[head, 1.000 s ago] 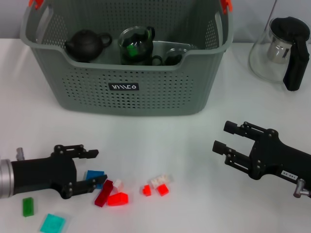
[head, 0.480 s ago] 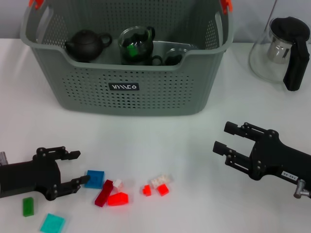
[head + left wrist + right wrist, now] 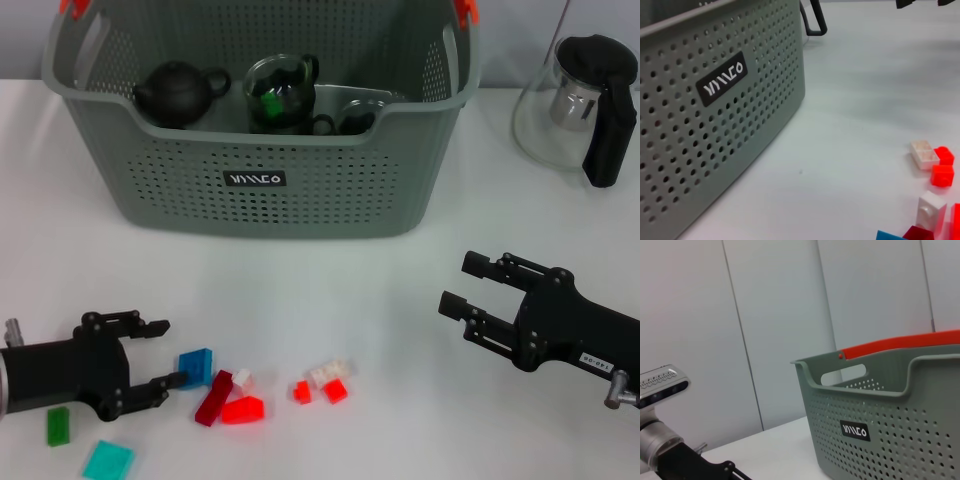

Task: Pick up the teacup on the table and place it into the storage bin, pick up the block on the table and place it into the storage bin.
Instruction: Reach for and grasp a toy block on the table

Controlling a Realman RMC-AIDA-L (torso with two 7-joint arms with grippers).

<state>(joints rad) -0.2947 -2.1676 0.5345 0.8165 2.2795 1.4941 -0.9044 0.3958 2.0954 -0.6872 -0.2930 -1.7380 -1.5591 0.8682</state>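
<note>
Head view: blue block (image 3: 196, 366) beside open left gripper (image 3: 160, 353).

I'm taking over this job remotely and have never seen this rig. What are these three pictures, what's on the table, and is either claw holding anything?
It is a two-armed robot. The head view looks down on the table from the robot's head; the other two come from cameras on each wrist.

The left gripper lies low on the table, open, with the blue block just at its fingertips, not gripped. Red, white, green and teal blocks are scattered nearby. The right gripper is open and empty, off to the right.

The storage bin stands behind; inside are a dark teapot and a glass cup. A glass pitcher stands beside it.
</note>
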